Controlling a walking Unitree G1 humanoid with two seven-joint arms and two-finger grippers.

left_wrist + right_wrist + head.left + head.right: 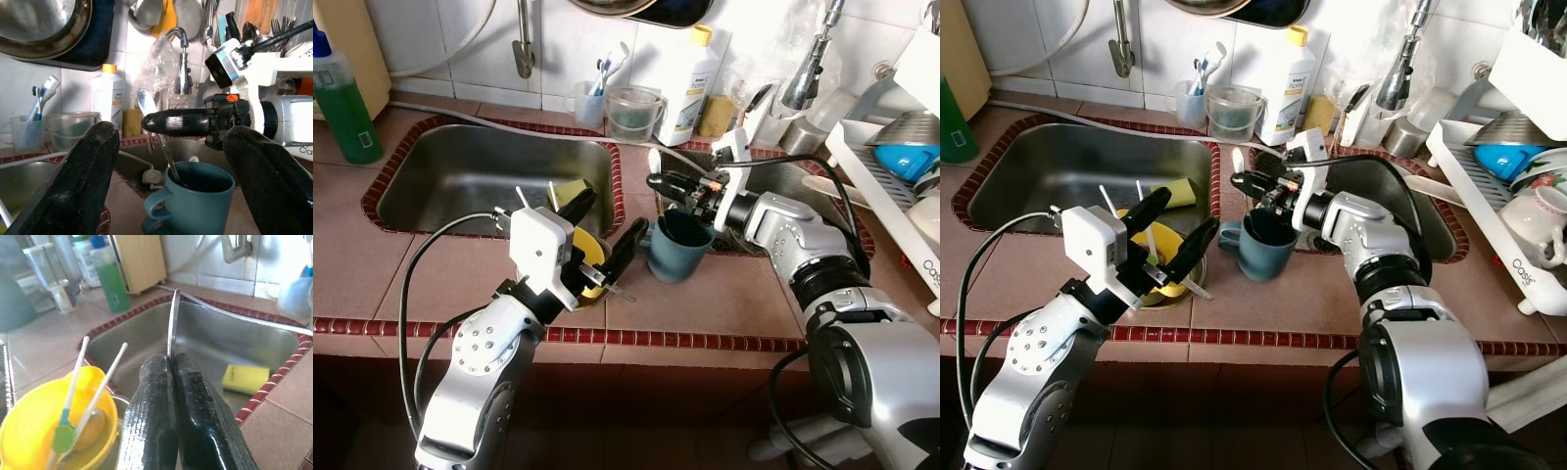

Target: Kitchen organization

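The right end effector (658, 182) is clamped on the handle of a slim metal spoon (157, 132), its two black fingers (166, 416) pressed together around it, and it is positioned directly above a dark teal ceramic mug (678, 245); the spoon is tilted, with its lower end inside the mug and its upper end rising above the fingers. The mug stands upright on the tan tiled table (431, 279), on the strip between the large stainless steel sink basin (470, 171) and a second, smaller basin (1400, 201) under the right arm. The left end effector (604, 227) is open with its fingers spread wide, one finger above a yellow plastic bowl (1163, 257) and the other just beside the mug on its left. The yellow bowl sits near the front edge of the table and holds thin white sticks (100, 399). A yellow sponge (246, 378) lies in the large basin near its right wall. A green bottle of liquid (344, 103) stands at the far left of the table, a white plastic bottle with a yellow cap (686, 83) stands against the tiled wall behind the sinks, and a white dish rack (1489, 211) with bowls occupies the right side
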